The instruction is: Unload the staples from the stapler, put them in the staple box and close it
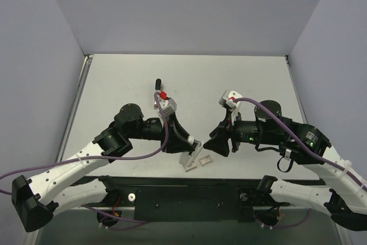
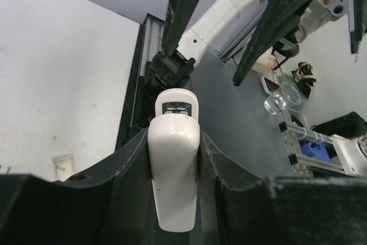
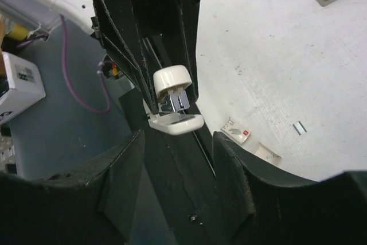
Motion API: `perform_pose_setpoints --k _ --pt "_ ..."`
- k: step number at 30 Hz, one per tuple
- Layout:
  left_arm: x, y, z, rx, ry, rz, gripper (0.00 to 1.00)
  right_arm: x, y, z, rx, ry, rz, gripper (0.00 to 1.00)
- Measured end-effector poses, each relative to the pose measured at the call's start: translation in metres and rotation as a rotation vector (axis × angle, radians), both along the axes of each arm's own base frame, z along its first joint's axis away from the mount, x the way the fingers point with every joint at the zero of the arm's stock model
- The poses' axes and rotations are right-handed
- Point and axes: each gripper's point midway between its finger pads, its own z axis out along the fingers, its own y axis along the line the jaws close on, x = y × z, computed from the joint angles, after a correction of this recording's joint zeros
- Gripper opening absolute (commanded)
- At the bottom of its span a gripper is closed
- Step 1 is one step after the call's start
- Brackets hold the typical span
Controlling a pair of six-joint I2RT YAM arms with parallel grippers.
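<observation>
White plastic stapler point(image 2: 175, 170): clamped across its body by the left gripper point(image 2: 174, 142), jaws partly closed on it, one end projecting past the tips. Right gripper point(image 3: 178, 147): jaws apart, nothing between them, the item just beyond their tips. Staples point(image 3: 299, 128): short grey strip on the table point(image 3: 275, 55), well outside both jaws (unloading judged largely done; channel contents unconfirmed). Opened halves and strip are shown by the right wrist view; the grip is shown best by the left wrist view.

stapler point(image 2: 174, 187) in left hand point(image 2: 175, 142), staples point(image 3: 299, 128) on table point(image 3: 275, 55) beside tiles point(image 3: 236, 132)
</observation>
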Motion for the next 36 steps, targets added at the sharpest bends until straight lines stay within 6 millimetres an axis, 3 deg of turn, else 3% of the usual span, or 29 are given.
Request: perform_pose_setpoints --k 11,36 --pt "-0.029 -0.003 -0.003 0.0 -0.034 -0.135 0.0 -0.013 0.022 -0.01 -0.03 0.052 0.158 0.42" --pt "-0.038 -0.005 -0.003 0.001 -0.042 -0.169 0.0 -0.036 0.029 -0.023 -0.032 0.113 0.275 0.25"
